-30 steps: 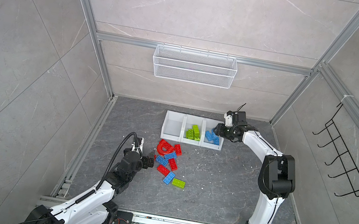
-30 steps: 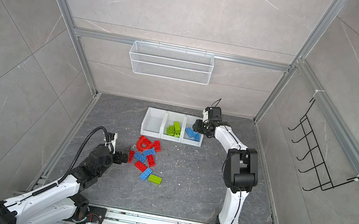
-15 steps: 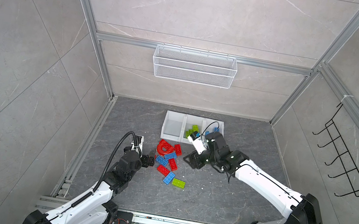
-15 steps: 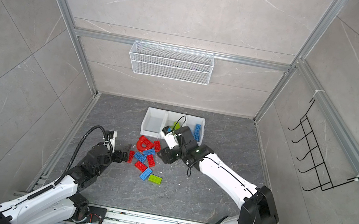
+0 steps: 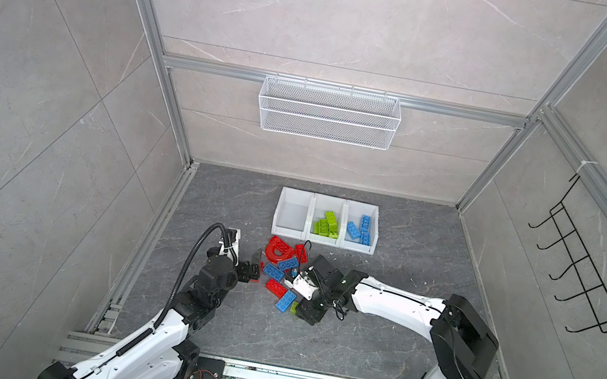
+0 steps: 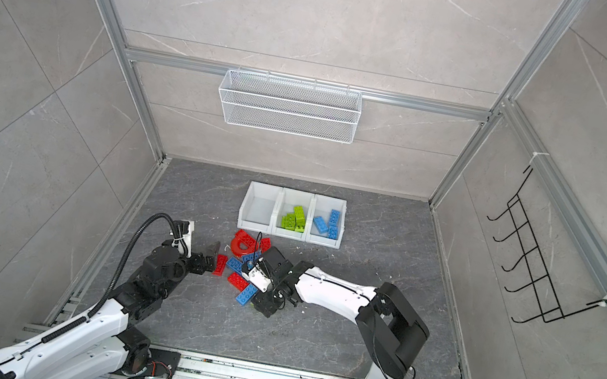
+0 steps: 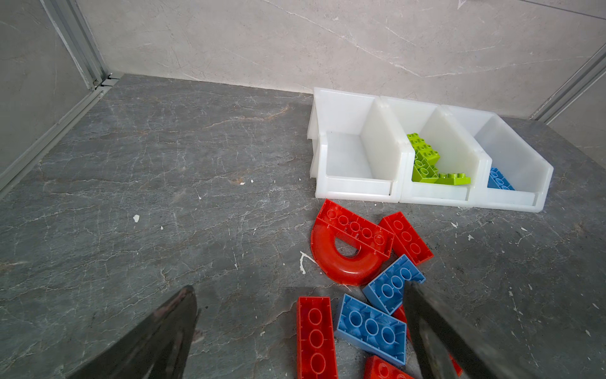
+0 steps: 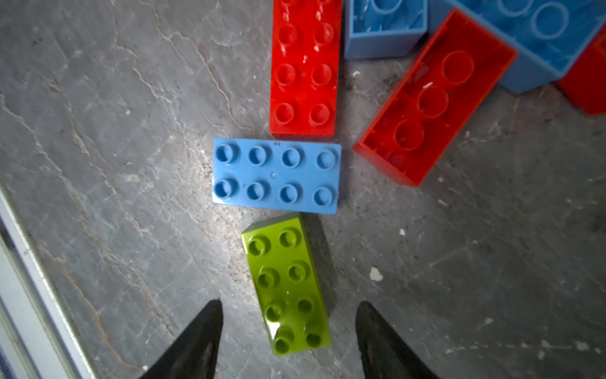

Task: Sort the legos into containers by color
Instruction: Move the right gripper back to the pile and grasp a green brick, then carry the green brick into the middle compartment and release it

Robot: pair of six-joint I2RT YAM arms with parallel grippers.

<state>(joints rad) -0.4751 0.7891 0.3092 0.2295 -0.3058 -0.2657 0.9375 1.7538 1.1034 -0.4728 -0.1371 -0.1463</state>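
Three white containers [image 5: 309, 217] stand joined in a row at the back of the grey worktop [image 5: 418, 316], low lips toward the arms. In both top views the middle one holds green legos [image 5: 327, 224] and the one at the right end holds blue legos [image 5: 360, 228]. The loose legos [image 5: 280, 275], red and blue mixed, lie in a heap just in front of the left container, with the red arch [image 7: 347, 259] flat on its side nearest the bins.

The right gripper [image 8: 288, 303] hangs low over a lone green brick [image 8: 288, 285] at the heap's near edge (in the top views the gripper hides almost all of it). The brick lies studs up, its long axis running out from between the fingers, slightly skewed. The jaws stand partly open, wider than its short side, one finger on either side of its near end and neither touching it. Just past its far end a blue brick [image 8: 275, 175] lies studs up and crosswise. Beyond that a red brick [image 8: 305, 65] lines up lengthwise again, with an upturned red brick [image 8: 436, 98] on the diagonal beside it.

The left gripper [image 7: 298, 288] is spread wide and holds nothing, at the heap's left side. A hollow-side-up red brick [image 7: 316, 338] lies lengthwise below the gap between its fingers.
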